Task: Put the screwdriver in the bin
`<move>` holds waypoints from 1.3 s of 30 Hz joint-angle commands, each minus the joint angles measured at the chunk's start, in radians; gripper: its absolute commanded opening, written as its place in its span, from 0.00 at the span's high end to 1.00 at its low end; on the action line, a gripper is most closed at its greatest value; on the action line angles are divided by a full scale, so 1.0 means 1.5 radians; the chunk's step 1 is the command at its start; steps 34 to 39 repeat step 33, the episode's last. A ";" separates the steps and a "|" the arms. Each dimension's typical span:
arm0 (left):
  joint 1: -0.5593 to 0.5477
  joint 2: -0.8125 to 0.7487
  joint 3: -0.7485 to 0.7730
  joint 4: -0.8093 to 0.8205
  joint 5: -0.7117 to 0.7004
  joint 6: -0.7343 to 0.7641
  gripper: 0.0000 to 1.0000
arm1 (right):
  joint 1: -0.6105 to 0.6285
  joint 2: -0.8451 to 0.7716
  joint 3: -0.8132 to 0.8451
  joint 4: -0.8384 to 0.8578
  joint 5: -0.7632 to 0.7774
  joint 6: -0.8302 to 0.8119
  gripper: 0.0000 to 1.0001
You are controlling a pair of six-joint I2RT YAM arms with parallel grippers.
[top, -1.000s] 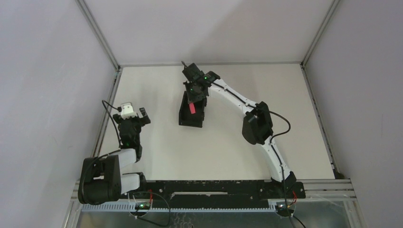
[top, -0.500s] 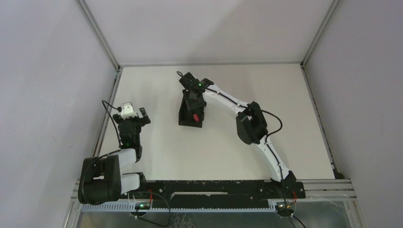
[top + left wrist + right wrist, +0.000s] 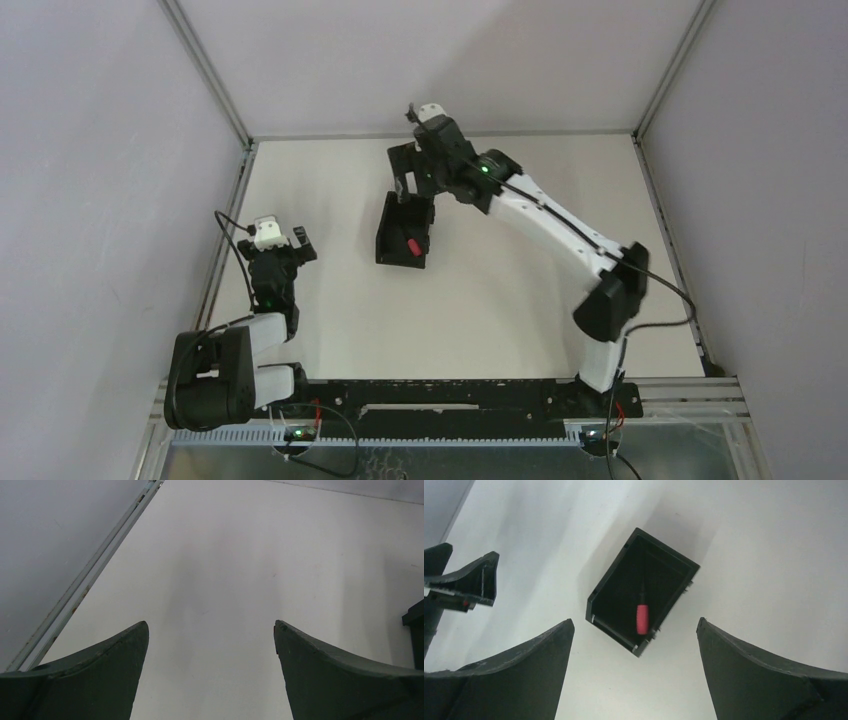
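Screwdriver (image 3: 642,619) inside bin (image 3: 610,589); dark shaft hard to discern, tip perhaps hidden.

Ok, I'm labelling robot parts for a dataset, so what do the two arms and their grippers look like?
Both arms have white links and black joint housings: left arm, right arm. Small green lights glow on each, and thin black cables loop alongside. A white camera block tops each wrist. The left gripper and right gripper carry dark, matte, curved fingers tapering to blunt tips.

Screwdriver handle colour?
Red-pink, with a dark shaft. The screwdriver lies inside the black bin; the right wrist view shows it best.
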 commanded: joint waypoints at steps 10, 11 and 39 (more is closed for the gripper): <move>-0.004 0.000 0.031 0.016 -0.009 0.009 0.00 | -0.039 -0.436 -0.523 0.274 -0.063 -0.045 0.00; -0.004 0.000 0.032 0.016 -0.008 0.009 0.00 | -0.053 -0.460 -0.558 0.277 -0.079 -0.037 0.00; -0.004 0.000 0.032 0.017 -0.008 0.008 0.00 | -0.216 -0.707 -0.961 0.315 -0.062 0.051 0.00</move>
